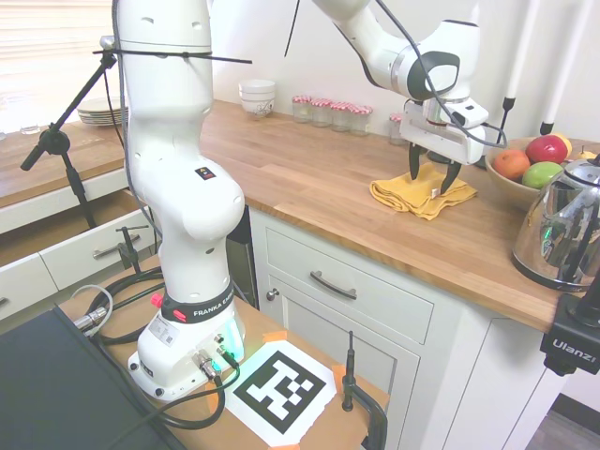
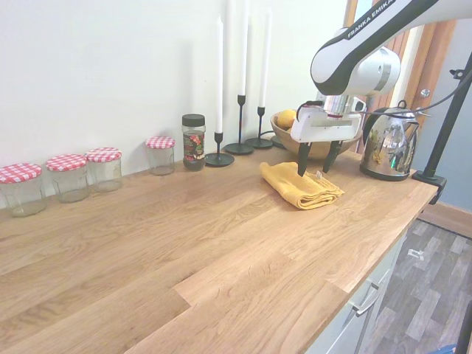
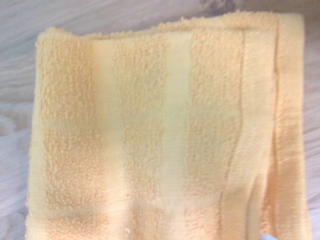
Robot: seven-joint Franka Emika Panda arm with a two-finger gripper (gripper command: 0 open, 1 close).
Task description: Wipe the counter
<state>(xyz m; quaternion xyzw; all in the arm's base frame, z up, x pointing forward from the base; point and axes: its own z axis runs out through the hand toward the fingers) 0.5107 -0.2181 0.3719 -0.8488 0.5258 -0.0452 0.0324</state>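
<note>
Counter [image 1: 309, 178] | folded yellow cloth [image 1: 421, 191] lies on it beside fruit bowl [image 1: 511, 183] | gripper [image 1: 432, 175] fingers spread, just above cloth

Plain white wall [image 2: 110, 66] behind; white panelled cabinets [image 1: 375, 309] w/ metal handles; bright window w/ blinds [image 1: 47, 47] far left; grey wood-look floor [image 2: 428, 295]; wooden door [image 2: 435, 66] at right.

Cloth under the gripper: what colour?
Yellow cloth, with paler woven stripes; wrist view shows it best.
</note>
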